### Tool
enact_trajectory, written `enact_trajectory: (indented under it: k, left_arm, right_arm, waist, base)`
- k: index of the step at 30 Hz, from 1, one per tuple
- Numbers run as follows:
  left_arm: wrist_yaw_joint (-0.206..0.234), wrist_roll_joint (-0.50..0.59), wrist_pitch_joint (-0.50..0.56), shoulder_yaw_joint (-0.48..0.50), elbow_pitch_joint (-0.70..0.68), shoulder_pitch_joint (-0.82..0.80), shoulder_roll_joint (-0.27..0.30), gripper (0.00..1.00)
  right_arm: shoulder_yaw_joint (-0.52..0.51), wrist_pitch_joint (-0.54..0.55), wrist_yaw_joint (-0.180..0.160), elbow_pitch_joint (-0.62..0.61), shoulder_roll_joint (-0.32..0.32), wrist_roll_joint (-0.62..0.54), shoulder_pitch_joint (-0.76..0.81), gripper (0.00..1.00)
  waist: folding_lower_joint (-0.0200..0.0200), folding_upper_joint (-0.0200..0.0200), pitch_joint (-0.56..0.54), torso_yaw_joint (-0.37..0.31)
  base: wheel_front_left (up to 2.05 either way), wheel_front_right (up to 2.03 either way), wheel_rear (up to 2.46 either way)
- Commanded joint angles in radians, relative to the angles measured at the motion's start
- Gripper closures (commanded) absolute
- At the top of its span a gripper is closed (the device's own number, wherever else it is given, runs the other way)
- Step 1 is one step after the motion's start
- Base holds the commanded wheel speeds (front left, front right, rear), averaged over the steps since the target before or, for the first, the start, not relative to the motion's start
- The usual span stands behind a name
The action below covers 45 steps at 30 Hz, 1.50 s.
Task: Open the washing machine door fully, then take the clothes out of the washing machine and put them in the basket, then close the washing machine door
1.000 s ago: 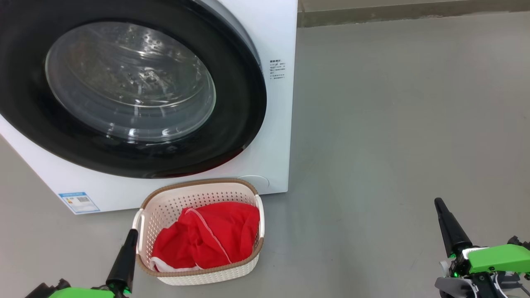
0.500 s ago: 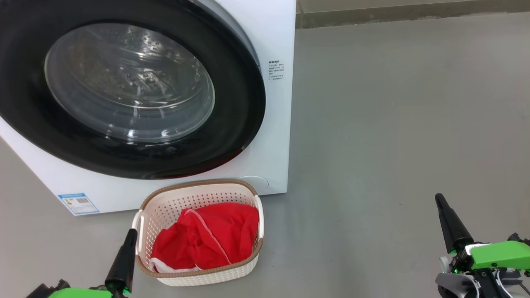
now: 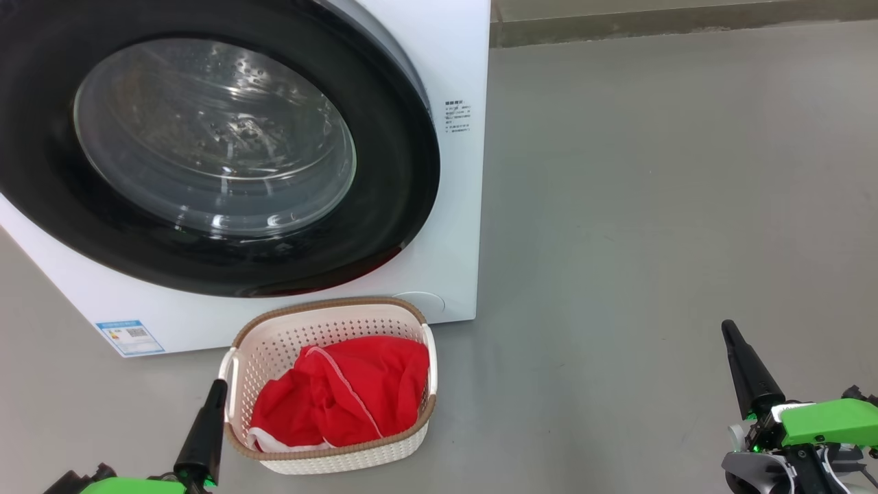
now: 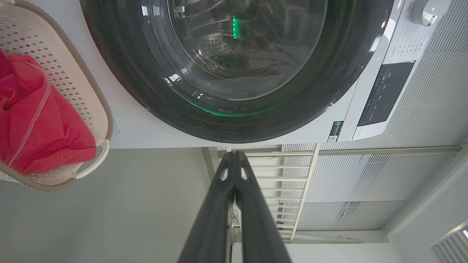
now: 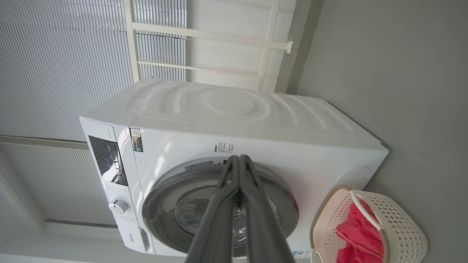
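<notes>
The basket sits at 6 o'clock in the head view, with the red clothes bunched inside it. Just behind, at 10 o'clock, stands the washing machine, its door shut flat. The grey floor spreads out to 3 o'clock. White slatted walls stand behind the machine. The left gripper, at 7 o'clock just beside the basket, has its fingers pressed together and holds nothing. The right gripper, at 4 o'clock, is closed and empty too, well apart from the basket.
</notes>
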Motion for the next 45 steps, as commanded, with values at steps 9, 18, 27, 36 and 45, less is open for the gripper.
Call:
enact_trajectory:
  k: [9,18,27,36,45]
  left_arm:
    - [-0.007,0.003,0.008,0.037,-0.025,-0.041,0.01,1.0]
    - [-0.007,0.004,0.009,0.039,-0.024,-0.041,0.009,1.0]
    - [-0.007,0.006,0.01,0.04,-0.024,-0.041,0.008,1.0]
    - [-0.007,0.006,0.011,0.042,-0.024,-0.042,0.007,1.0]
    - [-0.007,0.007,0.012,0.042,-0.024,-0.042,0.006,1.0]
  right_arm:
    - [0.015,0.007,-0.001,-0.03,-0.008,-0.002,-0.043,1.0]
    - [0.013,0.009,-0.001,-0.029,-0.007,-0.004,-0.043,1.0]
    - [0.011,0.01,-0.001,-0.029,-0.006,-0.005,-0.043,1.0]
    - [0.01,0.011,-0.001,-0.029,-0.005,-0.006,-0.043,1.0]
    - [0.009,0.012,-0.001,-0.029,-0.004,-0.007,-0.044,1.0]
  waist:
    - [0.0,-0.0001,0.0,0.0]
    - [0.0,-0.0001,0.0,0.0]
    - [0.0,-0.0001,0.0,0.0]
    - [0.0,-0.0001,0.0,0.0]
    - [0.0,-0.0001,0.0,0.0]
  base:
    - [0.0,0.0,0.0]
    - [0.0,0.0,0.0]
    - [0.0,0.0,0.0]
    - [0.0,0.0,0.0]
    - [0.0,0.0,0.0]
